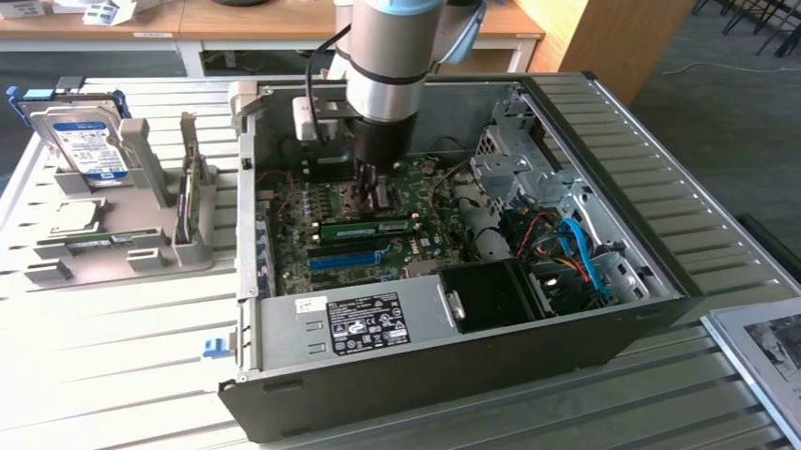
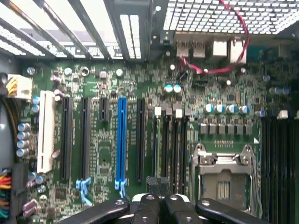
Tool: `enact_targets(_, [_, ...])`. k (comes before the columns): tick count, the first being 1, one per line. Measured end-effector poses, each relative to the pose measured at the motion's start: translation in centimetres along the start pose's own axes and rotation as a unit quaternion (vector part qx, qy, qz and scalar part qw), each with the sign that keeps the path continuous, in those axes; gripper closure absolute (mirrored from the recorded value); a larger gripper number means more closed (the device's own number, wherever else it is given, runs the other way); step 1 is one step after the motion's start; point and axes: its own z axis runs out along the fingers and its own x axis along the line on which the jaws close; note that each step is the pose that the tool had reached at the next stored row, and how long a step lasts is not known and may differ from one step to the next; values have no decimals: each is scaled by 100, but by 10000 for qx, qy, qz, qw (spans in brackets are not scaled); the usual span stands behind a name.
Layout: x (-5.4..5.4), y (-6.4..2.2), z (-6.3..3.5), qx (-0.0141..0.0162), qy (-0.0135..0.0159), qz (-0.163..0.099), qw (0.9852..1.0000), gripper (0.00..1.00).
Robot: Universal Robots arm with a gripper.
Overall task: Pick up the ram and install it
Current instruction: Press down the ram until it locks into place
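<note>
The black metal hand [image 2: 159,198], fingers pressed together and empty, hangs over the green motherboard [image 2: 140,140]; the thin green ram stick [image 1: 370,228] is there too, its seating unclear.

Ram [image 1: 370,228] at motherboard [image 1: 375,246], seating unclear, pincer [image 1: 373,195] above

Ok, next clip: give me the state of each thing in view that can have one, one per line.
gripper: shut, empty, over the motherboard.
ram: standing along a slot on the motherboard, seating unclear.
computer case: lying on its side, side panel off.
hard drive: standing upright in the grey holder.
CPU socket: empty, retention frame down.
blue slot: unoccupied.
</note>
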Motion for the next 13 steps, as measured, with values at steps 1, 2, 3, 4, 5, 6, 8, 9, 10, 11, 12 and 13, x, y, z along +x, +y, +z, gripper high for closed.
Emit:
enact_targets(1, [0,18,1,0,0,0,10000,90])
enact_targets(2, [0,36,2,0,0,1,10000,90])
enact_targets(3, [0,51,2,0,0,0,10000,90])
enact_targets(4, [0,54,3,0,0,0,10000,90])
enact_targets(5, [0,54,3,0,0,0,10000,90])
enact_targets(6, [0,54,2,0,0,0,10000,90])
enact_targets(8, [1,54,3,0,1,0,10000,90])
enact_targets(9, [1,54,5,0,0,0,10000,90])
enact_targets(10, [1,54,11,0,-1,0,10000,90])
enact_targets(11, [1,54,16,1,0,0,10000,90])
enact_targets(12, [2,54,22,1,0,0,10000,90])
enact_targets(13, [3,54,28,1,0,0,10000,90])
